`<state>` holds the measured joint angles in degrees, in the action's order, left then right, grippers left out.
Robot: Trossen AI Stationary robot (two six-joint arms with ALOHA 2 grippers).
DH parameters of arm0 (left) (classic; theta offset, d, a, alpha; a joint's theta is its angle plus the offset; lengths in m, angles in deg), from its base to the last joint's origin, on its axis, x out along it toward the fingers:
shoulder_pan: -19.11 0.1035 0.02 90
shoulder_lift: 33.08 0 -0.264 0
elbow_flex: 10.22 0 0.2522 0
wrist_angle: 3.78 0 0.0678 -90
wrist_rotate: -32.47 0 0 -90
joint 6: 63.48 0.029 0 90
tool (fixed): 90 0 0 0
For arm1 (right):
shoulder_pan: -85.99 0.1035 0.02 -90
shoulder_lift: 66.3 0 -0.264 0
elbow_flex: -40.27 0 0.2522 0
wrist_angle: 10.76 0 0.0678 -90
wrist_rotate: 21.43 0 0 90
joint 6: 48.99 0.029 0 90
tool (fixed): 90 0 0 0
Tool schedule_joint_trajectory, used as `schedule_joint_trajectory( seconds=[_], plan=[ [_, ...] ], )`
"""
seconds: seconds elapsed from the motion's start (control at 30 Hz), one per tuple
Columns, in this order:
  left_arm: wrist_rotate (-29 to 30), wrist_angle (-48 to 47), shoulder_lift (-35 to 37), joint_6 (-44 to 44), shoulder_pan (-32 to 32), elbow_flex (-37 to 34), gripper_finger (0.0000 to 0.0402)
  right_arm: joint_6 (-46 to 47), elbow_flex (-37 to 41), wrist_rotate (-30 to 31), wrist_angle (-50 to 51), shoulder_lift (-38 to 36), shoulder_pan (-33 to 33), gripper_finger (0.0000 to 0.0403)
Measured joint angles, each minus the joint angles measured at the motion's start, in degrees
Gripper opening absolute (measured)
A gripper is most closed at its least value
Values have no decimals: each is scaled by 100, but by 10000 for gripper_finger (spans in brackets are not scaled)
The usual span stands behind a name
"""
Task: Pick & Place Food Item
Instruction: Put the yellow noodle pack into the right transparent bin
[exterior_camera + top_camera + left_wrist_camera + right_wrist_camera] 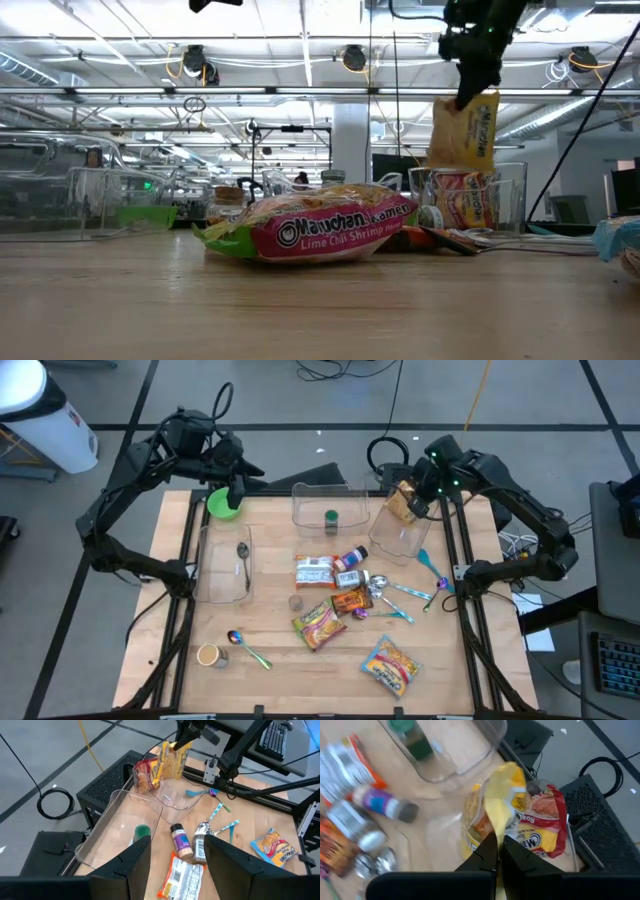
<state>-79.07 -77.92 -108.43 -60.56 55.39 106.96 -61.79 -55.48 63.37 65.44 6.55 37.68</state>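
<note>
Yellow packet (504, 795) pinched, right end effector (497, 851) above bin (398, 532)

The tabletop (300, 670) is pale wood with a matt, lightly grained surface. The bins (224, 565) are clear plastic, smooth and glossy, with visible reflections on their walls. The ramen packet (310, 230) is glossy printed film, creased at its sealed ends. The yellow packet (502, 800) is thin, shiny film, crumpled where it is pinched. The spoons (381, 588) are polished metal with a bright, mirror-like finish; some carry coloured handles. The green bowl (224, 503) is smooth plastic. The spice bottles (182, 842) appear to be glossy plastic with paper labels. The robot arms (130, 510) are dark with a matt finish.
</note>
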Motion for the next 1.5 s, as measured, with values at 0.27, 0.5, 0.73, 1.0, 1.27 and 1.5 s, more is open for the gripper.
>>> schedule_joint_trajectory(
  seconds=[0.27, 0.5, 0.73, 1.0, 1.27, 1.5],
  plan=[
    [-2, 4, 4, -2, -89, 0, 189, -659, 0, 216, 8, 387, -175, 0],
    [11, 29, -77, -17, -104, 0, 189, -1132, 0, 206, -10, 729, -362, 0],
    [3, 57, -280, -19, -104, 0, 189, -1375, 1, 192, -414, 983, -457, 0],
    [-183, 59, -555, -30, -162, -3, 189, -1661, 2, 196, -481, 1358, -459, 0],
    [-291, 70, -612, -22, -165, -3, 189, -1645, 292, 207, -894, 1394, -448, 0],
    [-289, 70, -612, -20, -165, -3, 189, -1648, 717, 257, -1246, 1376, -321, 0]
  ],
)
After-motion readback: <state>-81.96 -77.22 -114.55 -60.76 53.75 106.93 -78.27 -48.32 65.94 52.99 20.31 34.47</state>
